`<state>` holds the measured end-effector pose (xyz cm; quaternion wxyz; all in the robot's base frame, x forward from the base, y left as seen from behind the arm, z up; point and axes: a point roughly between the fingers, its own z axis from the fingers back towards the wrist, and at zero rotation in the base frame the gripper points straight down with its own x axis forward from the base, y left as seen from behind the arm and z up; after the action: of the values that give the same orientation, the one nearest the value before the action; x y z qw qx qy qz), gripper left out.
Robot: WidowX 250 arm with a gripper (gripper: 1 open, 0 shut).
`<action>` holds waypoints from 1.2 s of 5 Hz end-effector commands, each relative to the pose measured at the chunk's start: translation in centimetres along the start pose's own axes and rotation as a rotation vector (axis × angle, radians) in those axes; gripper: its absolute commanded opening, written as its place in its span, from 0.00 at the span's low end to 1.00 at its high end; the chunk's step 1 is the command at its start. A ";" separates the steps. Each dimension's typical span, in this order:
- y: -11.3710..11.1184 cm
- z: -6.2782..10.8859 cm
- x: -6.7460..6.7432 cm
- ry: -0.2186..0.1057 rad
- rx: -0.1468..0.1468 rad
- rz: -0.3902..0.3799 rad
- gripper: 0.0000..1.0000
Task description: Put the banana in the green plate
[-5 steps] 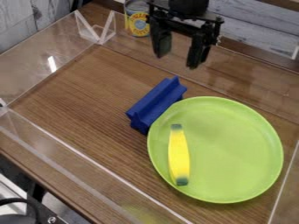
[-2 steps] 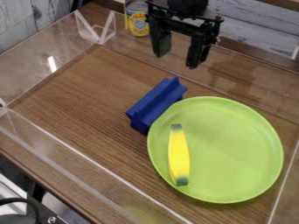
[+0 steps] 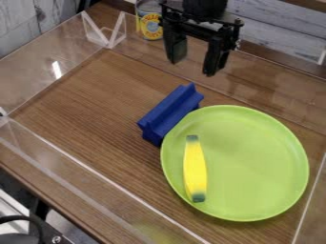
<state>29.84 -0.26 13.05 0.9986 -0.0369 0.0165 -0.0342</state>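
Note:
The banana, slim and yellow with dark tips, lies inside the green plate, near its left rim. The plate rests on the wooden table at the front right. My gripper hangs well above the table at the back, far from the plate. Its two dark fingers stand apart, open, with nothing between them.
A blue rectangular block lies just left of the plate, touching or almost touching its rim. Clear plastic walls ring the wooden table. A yellow-labelled can stands behind the gripper at the back.

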 end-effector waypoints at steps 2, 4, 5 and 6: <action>0.3 2.0 0.0 -0.075 0.002 -0.009 1.00; 0.2 1.9 0.1 -0.081 -0.003 -0.010 1.00; 0.2 1.9 0.1 -0.085 -0.005 -0.012 1.00; 0.2 1.9 0.1 -0.088 -0.005 -0.016 1.00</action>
<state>29.92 -0.21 12.99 0.9981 -0.0437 0.0074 -0.0432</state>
